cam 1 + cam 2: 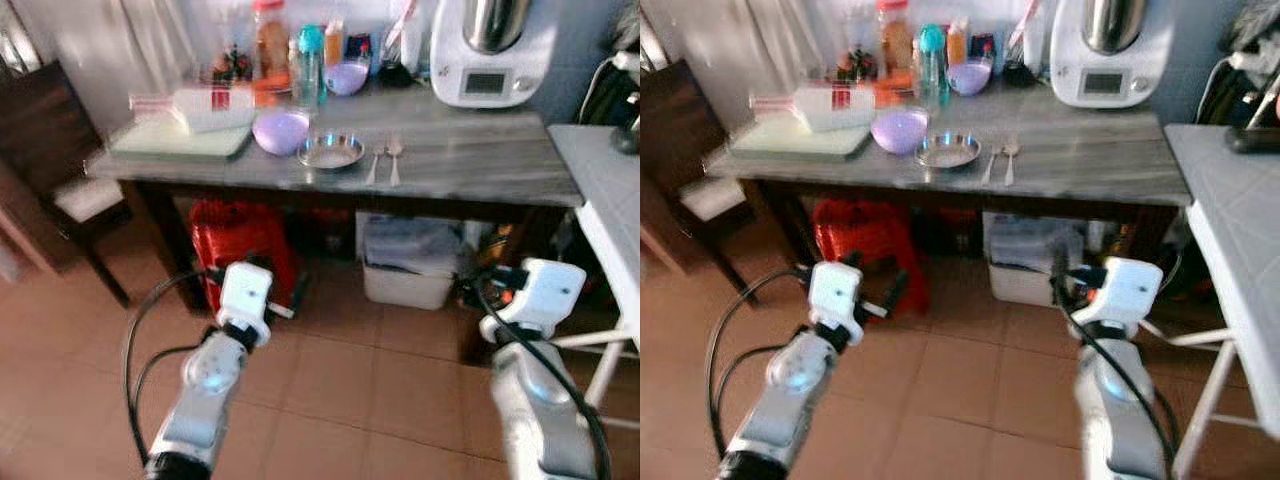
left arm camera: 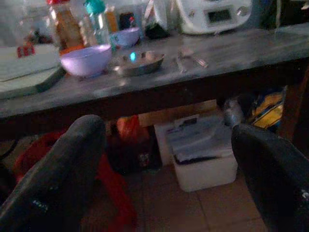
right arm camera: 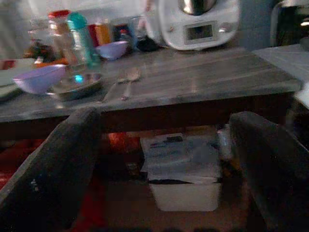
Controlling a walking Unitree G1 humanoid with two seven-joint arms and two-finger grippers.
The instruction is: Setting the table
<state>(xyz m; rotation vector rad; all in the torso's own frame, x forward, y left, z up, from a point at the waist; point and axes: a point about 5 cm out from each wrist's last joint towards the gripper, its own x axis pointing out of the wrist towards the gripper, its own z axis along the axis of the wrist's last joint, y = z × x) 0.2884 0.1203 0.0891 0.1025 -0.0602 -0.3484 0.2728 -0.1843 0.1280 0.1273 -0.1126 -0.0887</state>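
Both arms reach forward over the tiled floor, and the left gripper and right gripper hang a little higher than the table edge, well short of it. In each wrist view the two black fingers stand far apart with nothing between them, so both pairs of jaws are spread wide and hold nothing, touching nothing. Ahead of and below the jaws, on the table, lie the pieces to set: a lilac bowl, a shallow steel plate just beside it, and a spoon and fork side by side further toward the right jaws. The steel plate looks light, stiff and slick, best pinched across its raised rim. The bowl is probably light plastic, also taken at the rim. The cutlery is thin, hard and flat on the stone, likely to slide, so a pinch across the handles suits it.
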